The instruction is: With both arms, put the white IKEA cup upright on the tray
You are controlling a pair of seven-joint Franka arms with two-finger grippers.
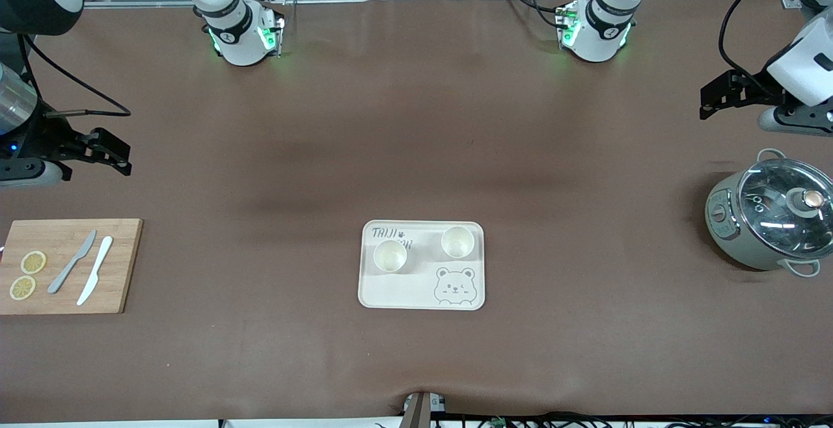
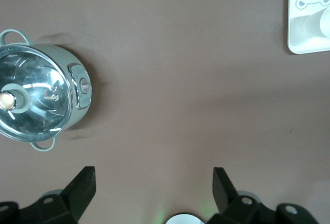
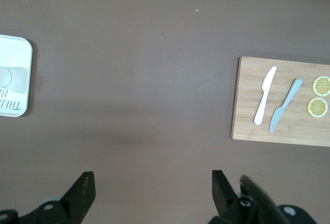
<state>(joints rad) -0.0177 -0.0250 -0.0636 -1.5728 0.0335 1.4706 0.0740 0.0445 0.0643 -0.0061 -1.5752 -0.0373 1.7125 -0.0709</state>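
I see the brown desk (image 1: 416, 122) with both arms pulled back to its ends and still moving; the pot (image 1: 768, 220) with its glass lid sits by the edge at the left arm's end; the wooden board (image 1: 68, 265) lies by the edge at the right arm's end, carrying two knives (image 1: 88, 262) and two lemon slices (image 1: 27, 275); the tray (image 1: 403, 294) lies mid-desk, nearer the front-camera edge; two white cups (image 1: 390, 255) stand upright on its half farthest from the front camera. The left gripper (image 1: 716, 99) hangs over bare desk near the pot, jaws spread wide, holding nothing; the right gripper (image 1: 114, 151) hangs over the desk near the board, likewise wide and empty.
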